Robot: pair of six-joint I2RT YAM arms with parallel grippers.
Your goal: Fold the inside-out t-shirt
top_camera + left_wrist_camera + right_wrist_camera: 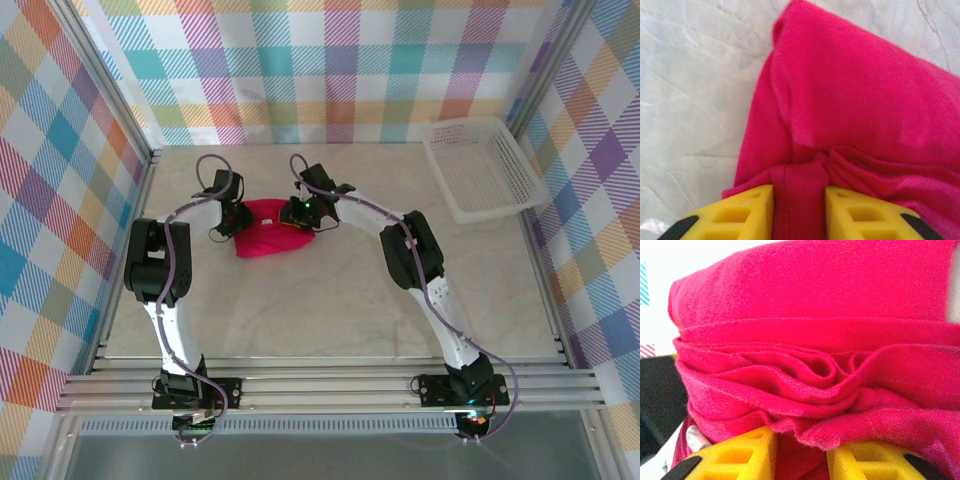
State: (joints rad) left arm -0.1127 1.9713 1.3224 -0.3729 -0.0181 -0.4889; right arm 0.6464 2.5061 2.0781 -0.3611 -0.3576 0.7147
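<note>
Mid-table (330, 310), left end effector (799, 195) and right end effector (800, 442) pinch t-shirt (268, 240)

Open table (330, 310) before the t-shirt (268, 240); basket (490, 210) occupies the far-right corner

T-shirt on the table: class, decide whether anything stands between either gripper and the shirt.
Nothing visible does. The left gripper pinches a fold of the t-shirt, and the right gripper pinches bunched fabric on its other side. The white basket sits apart, towards the far right corner.
</note>
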